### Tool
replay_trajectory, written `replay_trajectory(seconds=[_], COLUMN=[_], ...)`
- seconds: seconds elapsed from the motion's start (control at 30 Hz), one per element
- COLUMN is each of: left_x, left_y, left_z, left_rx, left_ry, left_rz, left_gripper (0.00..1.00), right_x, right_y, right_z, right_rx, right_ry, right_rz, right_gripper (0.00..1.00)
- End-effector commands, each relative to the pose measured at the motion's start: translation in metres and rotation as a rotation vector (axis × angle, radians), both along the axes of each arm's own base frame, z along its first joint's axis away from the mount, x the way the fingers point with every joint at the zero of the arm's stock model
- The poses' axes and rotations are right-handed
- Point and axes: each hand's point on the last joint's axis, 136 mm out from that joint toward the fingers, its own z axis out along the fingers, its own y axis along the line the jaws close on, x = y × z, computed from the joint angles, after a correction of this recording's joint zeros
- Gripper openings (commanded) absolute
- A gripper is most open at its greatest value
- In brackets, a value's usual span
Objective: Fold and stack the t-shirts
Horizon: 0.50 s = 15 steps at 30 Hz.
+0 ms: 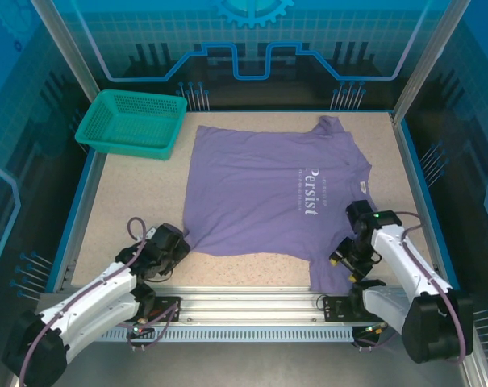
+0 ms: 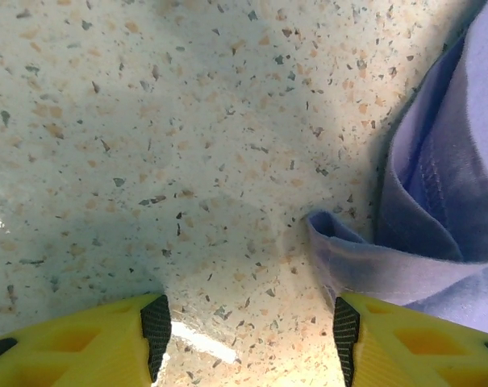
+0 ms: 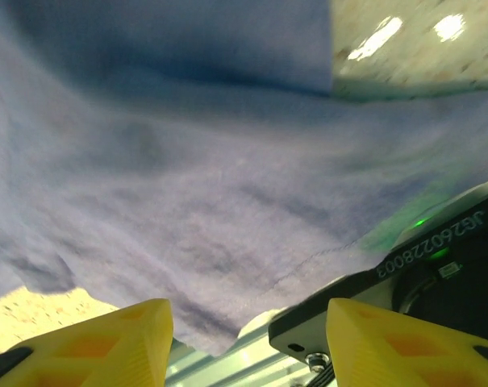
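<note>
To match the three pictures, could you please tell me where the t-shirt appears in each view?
Top external: t-shirt spread flat mid-table.
Left wrist: its curled edge at the right.
Right wrist: its fabric across the upper frame.
Shared landmark: the speckled table.

The t-shirt is being shown as soft, matt lavender cloth with stitched hems. The tabletop is being seen as smooth, speckled and faintly glossy where light is being reflected. The left end effector is being shown in matt yellow plastic with ribbed black pads, possibly rubber. The basket is being seen as teal plastic mesh.
</note>
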Motion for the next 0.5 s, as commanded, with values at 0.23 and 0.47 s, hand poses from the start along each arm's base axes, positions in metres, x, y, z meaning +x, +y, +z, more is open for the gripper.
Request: replay_trajectory(seconds=[0.23,0.47], left_x=[0.028,0.04], left_y=[-0.007,-0.014], left_z=[0.012,0.021], left_rx=[0.005,-0.003], left_ry=[-0.113,-0.16], left_rz=[-0.037,-0.093], left_gripper=[0.61,0.53], right_x=[-0.021,-0.026], right_y=[0.04,0.063], right_z=[0.007,0.0], right_rx=[0.017,-0.019], right_ry=[0.032,0.012], right_rz=[0.153,0.295], right_gripper=[0.54,0.5])
